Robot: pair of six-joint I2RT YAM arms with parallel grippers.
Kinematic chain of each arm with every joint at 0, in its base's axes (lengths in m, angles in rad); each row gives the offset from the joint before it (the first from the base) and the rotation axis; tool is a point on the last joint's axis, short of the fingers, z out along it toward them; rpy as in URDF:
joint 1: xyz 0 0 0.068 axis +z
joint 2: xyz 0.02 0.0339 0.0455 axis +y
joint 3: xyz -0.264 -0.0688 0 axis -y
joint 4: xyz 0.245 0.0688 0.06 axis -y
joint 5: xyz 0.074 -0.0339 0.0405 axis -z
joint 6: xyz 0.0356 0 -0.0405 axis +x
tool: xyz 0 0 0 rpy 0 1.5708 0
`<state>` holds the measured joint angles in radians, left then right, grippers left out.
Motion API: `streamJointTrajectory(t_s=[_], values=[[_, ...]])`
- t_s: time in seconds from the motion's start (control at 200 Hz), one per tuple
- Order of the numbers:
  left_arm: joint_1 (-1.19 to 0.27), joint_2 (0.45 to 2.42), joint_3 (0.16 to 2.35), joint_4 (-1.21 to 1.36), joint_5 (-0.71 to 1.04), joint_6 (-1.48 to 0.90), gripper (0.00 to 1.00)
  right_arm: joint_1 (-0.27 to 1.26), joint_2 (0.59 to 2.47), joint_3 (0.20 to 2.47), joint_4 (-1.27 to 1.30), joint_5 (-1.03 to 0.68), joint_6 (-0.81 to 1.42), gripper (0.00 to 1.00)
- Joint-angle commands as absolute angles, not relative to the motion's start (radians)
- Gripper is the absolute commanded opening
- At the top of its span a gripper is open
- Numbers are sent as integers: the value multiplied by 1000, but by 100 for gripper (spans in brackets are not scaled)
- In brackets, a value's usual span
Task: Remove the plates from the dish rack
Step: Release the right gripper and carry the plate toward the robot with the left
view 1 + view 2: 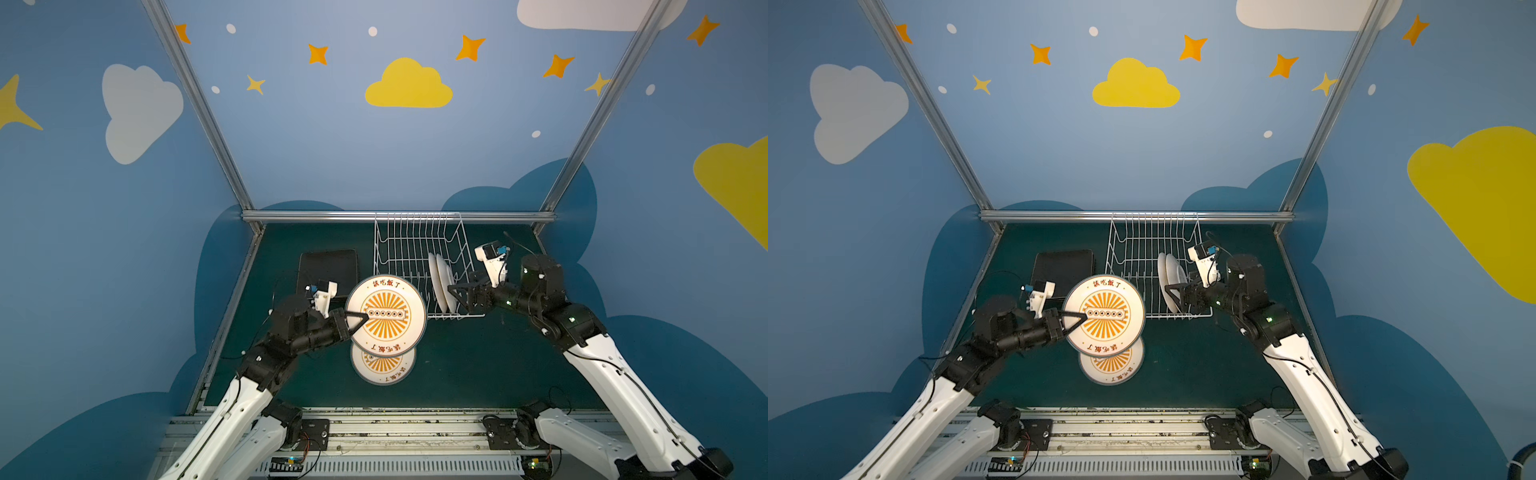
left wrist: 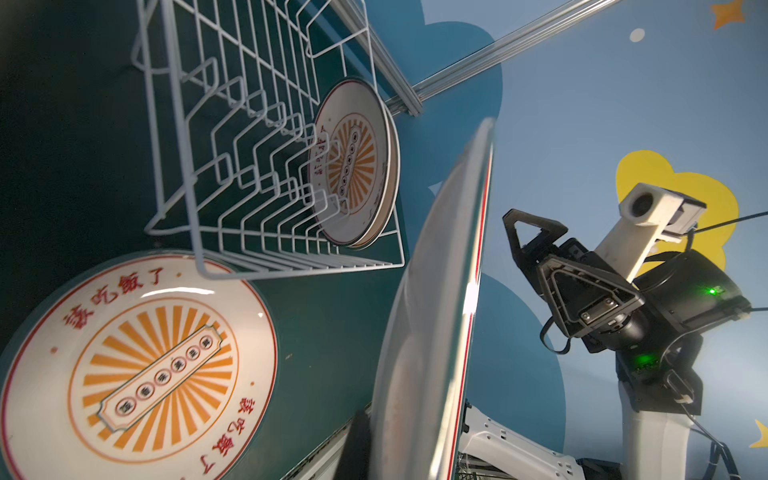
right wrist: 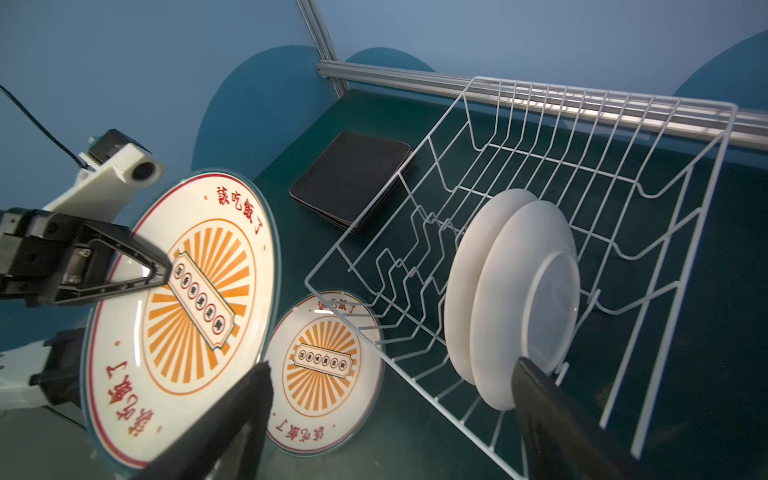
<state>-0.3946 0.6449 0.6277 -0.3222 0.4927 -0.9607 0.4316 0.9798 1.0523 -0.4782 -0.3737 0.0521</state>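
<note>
**A:** What are we handling?

**B:** Glazed round plates. They look stiff and glossy, so I'd judge them slick, chip-prone and fairly heavy for a pinch on the rim. The held plate (image 1: pixel 395 336) is just off the near-left corner of the dish rack (image 1: pixel 409 249), raised off the table with its printed face up.

**A:** Who has it?

**B:** The left gripper (image 1: pixel 360 319). Its jaws are pinched on the rim, with 1 finger over the face and the other underneath. Below that plate, a little further from the rack, a flat plate (image 1: pixel 384 370) with the same orange sunburst lies on the green table (image 1: pixel 478 365).

**A:** And inside the rack?

**B:** 2 racked plates (image 3: pixel 528 291) stand on edge, close together among the tines at the rack's near-right end. Their plain white backs face the right gripper (image 1: pixel 452 297), which sits at that corner with its jaws spread wide and nothing between them.

**A:** Where would you take hold of those?

**B:** On the upper rim, where it clears the wire. The lip is thin and the glaze smooth, so I'd bite deep. I'd also lift straight up before tilting, or the edge could catch on the thin white tines.

**A:** And the dark things left of the rack?

**B:** Those are the black plates (image 3: pixel 353 178). They are rounded-square with dull backs up, stacked flat just beside the rack's left wall.
</note>
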Motion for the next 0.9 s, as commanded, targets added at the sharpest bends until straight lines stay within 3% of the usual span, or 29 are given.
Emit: streamJointTrajectory(t_s=[0.0,0.466,0.891], values=[[-393,546,601,-456,452,-1001,3,446,968,1040,-534,-332,-35,89],[-400,420,404,-630,511,-1057,3,509,942,1012,-471,-260,-26,89],[-406,473,271,-428,464,-1118,3,515,943,1008,-463,-233,0,89]])
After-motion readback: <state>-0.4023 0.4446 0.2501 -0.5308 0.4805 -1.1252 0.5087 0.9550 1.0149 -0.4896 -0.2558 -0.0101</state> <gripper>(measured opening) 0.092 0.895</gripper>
